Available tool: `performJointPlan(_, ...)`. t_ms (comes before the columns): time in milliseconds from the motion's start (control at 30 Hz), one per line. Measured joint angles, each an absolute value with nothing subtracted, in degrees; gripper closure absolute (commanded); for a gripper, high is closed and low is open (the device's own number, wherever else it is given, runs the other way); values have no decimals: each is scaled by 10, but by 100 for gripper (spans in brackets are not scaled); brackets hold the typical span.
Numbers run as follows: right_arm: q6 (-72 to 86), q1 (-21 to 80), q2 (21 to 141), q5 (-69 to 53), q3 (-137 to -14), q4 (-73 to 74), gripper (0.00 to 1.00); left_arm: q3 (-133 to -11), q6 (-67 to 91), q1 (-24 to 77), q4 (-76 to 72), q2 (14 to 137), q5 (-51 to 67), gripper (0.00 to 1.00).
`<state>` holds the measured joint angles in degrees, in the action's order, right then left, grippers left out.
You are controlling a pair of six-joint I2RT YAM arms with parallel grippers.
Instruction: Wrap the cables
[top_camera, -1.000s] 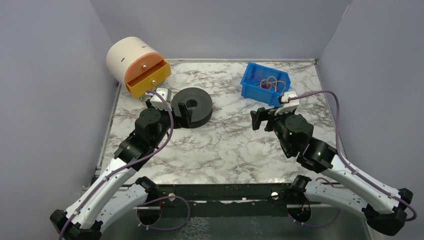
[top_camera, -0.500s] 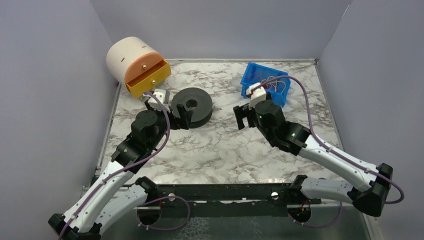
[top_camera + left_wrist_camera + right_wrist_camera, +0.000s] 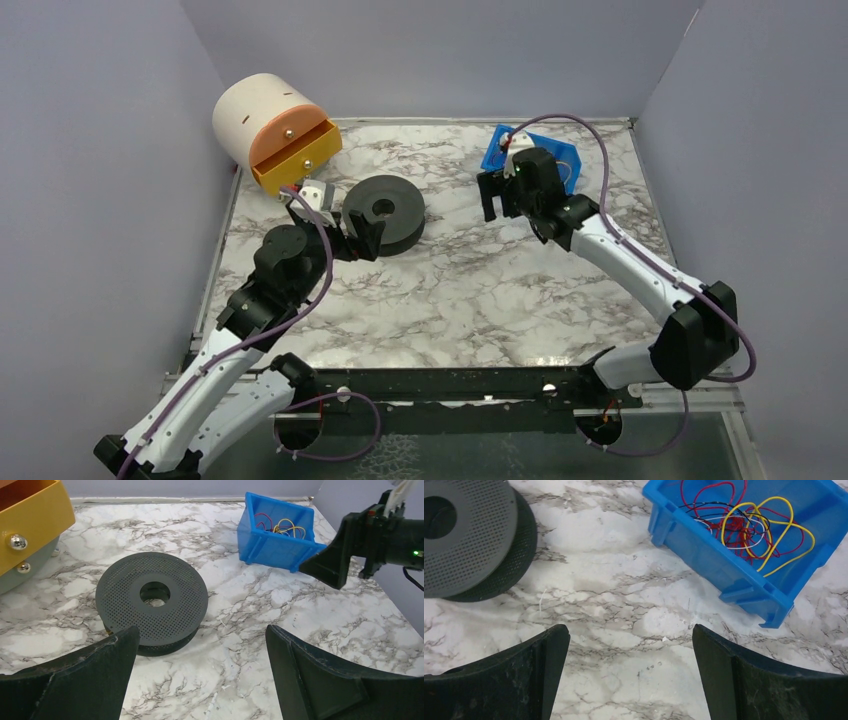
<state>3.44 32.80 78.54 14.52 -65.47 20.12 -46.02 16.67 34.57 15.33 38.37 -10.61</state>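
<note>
**Far left, about 10 o'clock.** A cream drawer unit (image 3: pixel 262 115) lies on its side with its yellow drawer (image 3: pixel 297 160) pulled out. It has no evident role at this stage.

**Left of centre.** A black perforated spool (image 3: pixel 392 205) lies flat on the marble surface (image 3: pixel 450 290), hub hole upward. It appears to be set out as the form to wind onto. No wire is on it.

**Left fingers** (image 3: pixel 80 680). They are spread wide and empty, hovering high just at the 7 o'clock side of the spool and aimed at it. Judgement: they are placed to steady or turn the spool once wire arrives.

**Right fingers** (image 3: pixel 504 675). They are spread wide with nothing between them, above bare surface and facing the bin's near wall. Judgement: this is an approach for a pick and no contact has been made.

**Right rear, about 1 o'clock.** A blue bin (image 3: pixel 704 555) stands skewed to the surface edges. The cables (image 3: pixel 751 527) lie loose inside it in tangled yellow, red, white and dark loops, well apart from the spool.

**Assessment.** Wrapping has not begun. The loops interlock, so lifting one strand risks dragging others out.
</note>
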Motion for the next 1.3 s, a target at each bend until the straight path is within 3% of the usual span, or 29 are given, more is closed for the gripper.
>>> performJointPlan(300,29,208,881,80,-721,195,2,-460,167,346,147,363,-94,1)
performJointPlan(800,-33,154,1033,43,-874,248,4,-460,167,362,145,344,-93,1)
performJointPlan(1167,-41,142,1107,5,-929,313,13,-460,167,376,146,333,-95,1)
performJointPlan(1300,-41,142,1109,-7,-930,328,24,-460,167,380,146,329,-96,1)
